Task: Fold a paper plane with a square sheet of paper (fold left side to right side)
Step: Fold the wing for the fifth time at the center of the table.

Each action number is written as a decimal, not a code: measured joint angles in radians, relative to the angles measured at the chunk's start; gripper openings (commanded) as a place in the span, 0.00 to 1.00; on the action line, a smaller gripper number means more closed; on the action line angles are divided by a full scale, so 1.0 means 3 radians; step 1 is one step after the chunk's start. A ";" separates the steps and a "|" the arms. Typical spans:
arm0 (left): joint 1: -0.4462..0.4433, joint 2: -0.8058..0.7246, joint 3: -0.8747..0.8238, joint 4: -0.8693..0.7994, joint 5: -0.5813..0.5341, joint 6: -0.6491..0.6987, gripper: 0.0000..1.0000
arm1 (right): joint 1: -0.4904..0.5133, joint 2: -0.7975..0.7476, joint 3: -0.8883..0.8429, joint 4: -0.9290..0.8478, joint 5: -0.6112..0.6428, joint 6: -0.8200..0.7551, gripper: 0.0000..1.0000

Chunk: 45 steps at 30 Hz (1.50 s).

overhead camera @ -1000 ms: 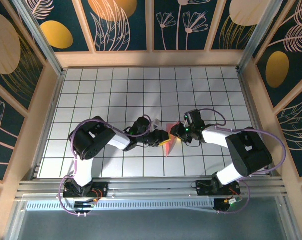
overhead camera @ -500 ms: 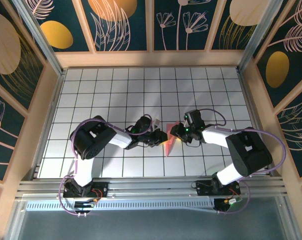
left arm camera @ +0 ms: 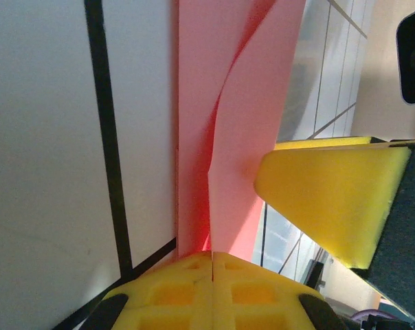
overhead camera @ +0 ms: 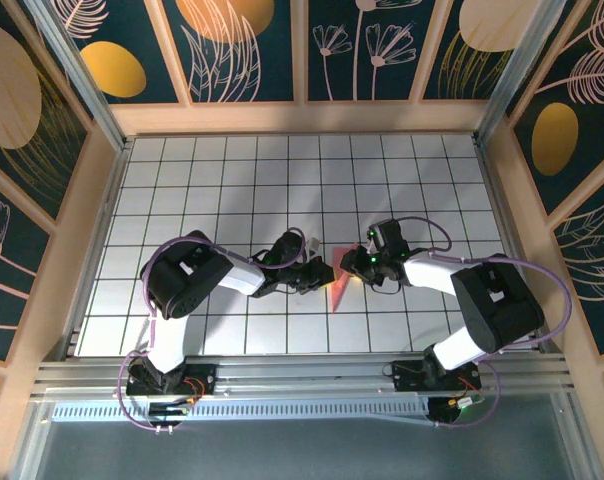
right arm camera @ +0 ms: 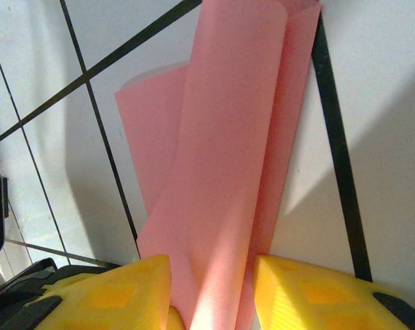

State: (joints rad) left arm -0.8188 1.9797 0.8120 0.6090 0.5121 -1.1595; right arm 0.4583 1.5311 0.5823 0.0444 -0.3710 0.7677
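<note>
Here is the table (overhead camera: 232, 180), a flat white surface of square tiles ruled with thin black lines, matte with soft shadows across it. On it lies the sheet of paper (overhead camera: 339, 288), thin salmon-pink and matte, already folded into a long narrow strip with layered edges and a raised crease along its length. From above it sits squarely between the two claws, the left claw (overhead camera: 320, 275) touching one long side and the right claw (overhead camera: 354, 265) at the other. On the left wrist camera, the left claw (left arm camera: 212, 265) has its blocky yellow foam pads (left arm camera: 173, 289) pressed together, just a hairline seam between them. The standing crease of the sheet of paper (left arm camera: 194, 103) runs straight into that seam, so this claw is clamped on the fold. The strip stretches directly ahead of it, and a wedge-shaped yellow finger (left arm camera: 331, 199) of the right claw lies against the flap on the far side. Over at the right wrist, the right claw (right arm camera: 211, 271) stands with its jaws apart, straddling the sheet of paper (right arm camera: 221, 151). The pink layers rise up through the gap and touch both pads (right arm camera: 310, 295). The near end of the paper is cut off below both claws, and how many layers are stacked there is hard to make out.
</note>
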 measured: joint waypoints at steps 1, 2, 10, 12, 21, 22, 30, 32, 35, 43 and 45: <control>0.0000 0.0000 0.0006 -0.0015 -0.0004 0.0009 0.06 | 0.0000 0.0000 0.0001 0.0000 0.0000 -0.0001 0.39; 0.0000 0.0000 0.0013 -0.0031 -0.0003 0.0018 0.06 | 0.0000 0.0000 0.0001 0.0000 0.0000 -0.0003 0.39; -0.0001 -0.0001 0.0043 -0.0117 -0.0013 0.0076 0.04 | 0.0003 -0.0004 0.0001 0.0000 0.0001 -0.0009 0.40; -0.0006 -0.0009 0.0047 -0.0140 -0.0029 0.0093 0.03 | 0.0003 -0.0019 0.0001 0.0000 0.0001 -0.0009 0.40; -0.0020 -0.0064 0.0047 -0.0247 -0.0151 0.0141 0.00 | 0.0032 -0.0041 0.0001 0.0067 0.0003 -0.0008 0.40; -0.0023 -0.0065 0.0047 -0.0249 -0.0154 0.0141 0.00 | 0.0032 -0.0041 0.0001 0.0067 0.0003 -0.0008 0.40; -0.0024 -0.0071 0.0047 -0.0262 -0.0169 0.0145 0.00 | 0.0032 -0.0065 0.0001 0.0055 0.0014 -0.0009 0.40; -0.0024 -0.0071 0.0047 -0.0264 -0.0170 0.0150 0.00 | 0.0031 -0.0088 0.0001 0.0020 0.0024 -0.0011 0.40; -0.0027 -0.0078 0.0047 -0.0275 -0.0184 0.0151 0.00 | 0.0031 -0.0181 0.0001 -0.0098 0.0053 -0.0037 0.40; -0.0027 -0.0094 0.0047 -0.0305 -0.0228 0.0151 0.00 | -0.0137 -0.0470 -0.0003 -0.0216 0.0057 -0.0181 0.19; -0.0029 -0.0097 0.0047 -0.0312 -0.0234 0.0151 0.00 | -0.0158 -0.0472 -0.0010 -0.0164 0.0013 -0.0195 0.13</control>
State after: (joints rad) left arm -0.8276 1.9507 0.8261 0.5156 0.4419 -1.1141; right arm 0.4110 1.3895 0.5793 -0.0048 -0.3672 0.7094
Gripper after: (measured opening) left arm 0.045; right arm 0.175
